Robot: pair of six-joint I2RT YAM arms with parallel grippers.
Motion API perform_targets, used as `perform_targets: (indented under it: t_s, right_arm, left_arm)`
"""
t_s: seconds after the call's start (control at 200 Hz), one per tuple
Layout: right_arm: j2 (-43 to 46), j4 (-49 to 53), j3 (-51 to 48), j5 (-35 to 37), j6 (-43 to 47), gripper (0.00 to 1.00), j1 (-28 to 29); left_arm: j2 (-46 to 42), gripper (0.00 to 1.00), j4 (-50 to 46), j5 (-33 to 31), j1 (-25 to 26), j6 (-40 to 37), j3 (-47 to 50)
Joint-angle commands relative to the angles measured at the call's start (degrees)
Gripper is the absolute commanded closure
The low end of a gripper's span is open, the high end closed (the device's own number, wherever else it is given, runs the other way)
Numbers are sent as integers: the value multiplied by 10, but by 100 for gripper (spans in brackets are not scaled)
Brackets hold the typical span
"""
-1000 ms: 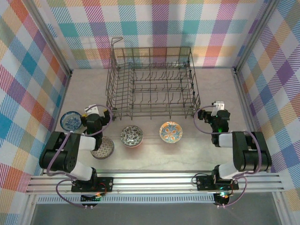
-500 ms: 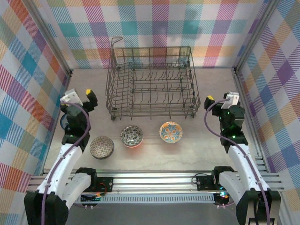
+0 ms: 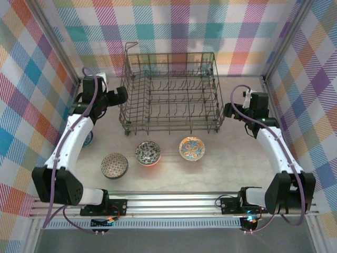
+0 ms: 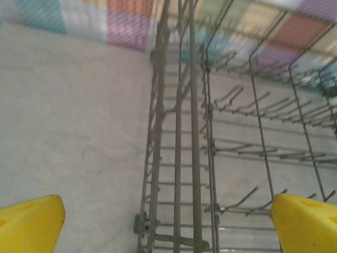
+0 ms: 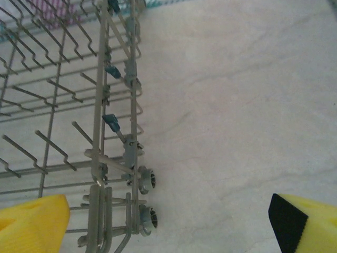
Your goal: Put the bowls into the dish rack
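Left gripper [image 3: 121, 96] and right gripper [image 3: 229, 109] spread wide, empty, flanking the dish rack [image 3: 168, 54]: nothing loaded yet, next probably in to the left and right sides of the rack.

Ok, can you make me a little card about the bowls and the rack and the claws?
dish rack: grey wire, at the back of the table, no bowls in it
bowls in front of the rack: grey mosaic bowl, dark floral bowl, orange-yellow bowl
blue bowl: peeking out beside the left arm
left claw: open, empty, at the rack's left side
right claw: open, empty, at the rack's right side
loading: not started
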State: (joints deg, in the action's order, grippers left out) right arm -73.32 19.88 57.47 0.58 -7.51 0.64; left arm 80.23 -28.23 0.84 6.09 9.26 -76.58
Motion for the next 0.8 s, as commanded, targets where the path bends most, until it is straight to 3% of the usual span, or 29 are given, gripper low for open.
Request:
perform_targets:
  t_s: [0.0, 0.42, 0.795]
  right_arm:
    - [-35, 50, 43, 7, 21, 3, 8]
    - [-116, 68, 104, -1, 23, 10, 13]
    - [-179, 124, 160, 83, 54, 11, 12]
  left_arm:
    - [20, 0, -73, 34, 1, 0, -40]
    - [68, 1, -94, 94, 29, -24, -54]
    - [79, 1, -102, 116, 64, -35, -58]
